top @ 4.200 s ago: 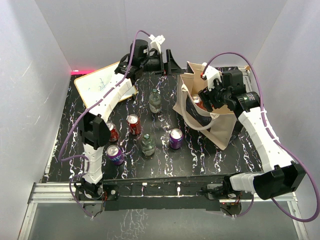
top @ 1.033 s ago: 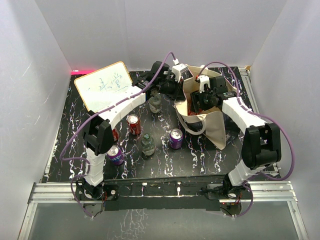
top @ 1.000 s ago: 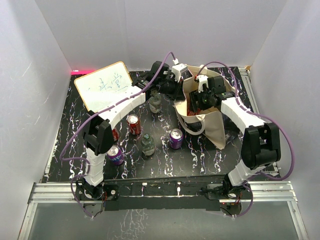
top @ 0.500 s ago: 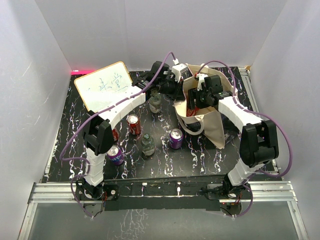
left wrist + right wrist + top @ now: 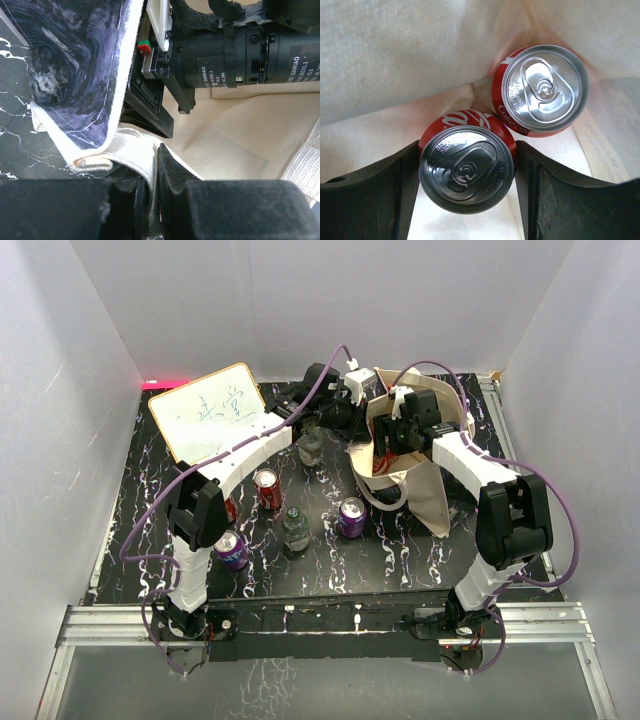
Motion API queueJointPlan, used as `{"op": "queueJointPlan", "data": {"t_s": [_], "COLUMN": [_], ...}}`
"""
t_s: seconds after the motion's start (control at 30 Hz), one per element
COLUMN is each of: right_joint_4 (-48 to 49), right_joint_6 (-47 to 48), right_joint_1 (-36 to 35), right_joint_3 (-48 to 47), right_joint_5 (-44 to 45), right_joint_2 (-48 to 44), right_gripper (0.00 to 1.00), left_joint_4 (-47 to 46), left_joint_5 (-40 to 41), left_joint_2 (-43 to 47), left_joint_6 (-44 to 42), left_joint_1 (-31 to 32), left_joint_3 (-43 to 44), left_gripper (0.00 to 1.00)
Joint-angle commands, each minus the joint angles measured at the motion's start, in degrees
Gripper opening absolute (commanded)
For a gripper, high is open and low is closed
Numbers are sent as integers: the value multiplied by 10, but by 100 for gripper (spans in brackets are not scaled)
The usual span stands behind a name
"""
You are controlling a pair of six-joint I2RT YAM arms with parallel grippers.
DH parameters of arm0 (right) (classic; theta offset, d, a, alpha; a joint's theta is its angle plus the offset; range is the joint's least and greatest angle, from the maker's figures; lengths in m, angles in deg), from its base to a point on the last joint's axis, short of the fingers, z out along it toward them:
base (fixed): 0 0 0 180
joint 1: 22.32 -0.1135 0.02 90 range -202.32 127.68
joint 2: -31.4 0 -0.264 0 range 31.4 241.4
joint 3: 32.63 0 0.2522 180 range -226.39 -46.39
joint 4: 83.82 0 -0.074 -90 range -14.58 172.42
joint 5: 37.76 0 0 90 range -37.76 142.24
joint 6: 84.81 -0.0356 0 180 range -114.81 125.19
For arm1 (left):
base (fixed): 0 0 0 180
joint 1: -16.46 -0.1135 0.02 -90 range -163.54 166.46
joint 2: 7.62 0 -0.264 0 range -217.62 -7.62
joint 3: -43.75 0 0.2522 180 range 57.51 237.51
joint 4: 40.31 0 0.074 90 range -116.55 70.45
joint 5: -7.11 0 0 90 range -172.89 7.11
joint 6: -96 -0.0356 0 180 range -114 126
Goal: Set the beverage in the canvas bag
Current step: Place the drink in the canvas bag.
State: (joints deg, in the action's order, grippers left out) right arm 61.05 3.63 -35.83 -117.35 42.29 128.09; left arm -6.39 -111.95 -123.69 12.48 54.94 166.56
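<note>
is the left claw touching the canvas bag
Touching. The left wrist view shows the left claw pinched shut on a fold of the canvas bag at its rim, with no gap on either side.

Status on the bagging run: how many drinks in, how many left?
Done: one red can sits inside the canvas bag. In hand: left end effector pinches the bag's edge; right end effector is down inside, clamped on a second red can, not yet released. Left on the table: a third red can, two purple cans, two bottles, and a fourth red can half hidden by the left arm.
</note>
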Motion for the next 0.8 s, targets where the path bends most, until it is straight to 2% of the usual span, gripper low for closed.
{"op": "queueJointPlan", "data": {"t_s": [0.0,0.23,0.7,0.77], "right_joint_4": [51,19,-40,-44], "right_joint_6": [-5,22,47,46], "right_joint_1": [-11,-11,-10,-10], "right_joint_3": [23,44,8,3], "right_joint_5": [-34,-44,-54,-56], "right_joint_2": [6,6,45,51], "right_gripper": [17,26,51,52], "left_joint_4": [-19,-9,-15,-17], "left_joint_5": [19,50,54,54], "left_joint_2": [17,8,0,1], "left_joint_6": [10,39,45,44], "left_joint_1": [0,-1,-2,-2], "left_joint_3": [5,33,45,44], "left_gripper": [0,0,0,0]}}
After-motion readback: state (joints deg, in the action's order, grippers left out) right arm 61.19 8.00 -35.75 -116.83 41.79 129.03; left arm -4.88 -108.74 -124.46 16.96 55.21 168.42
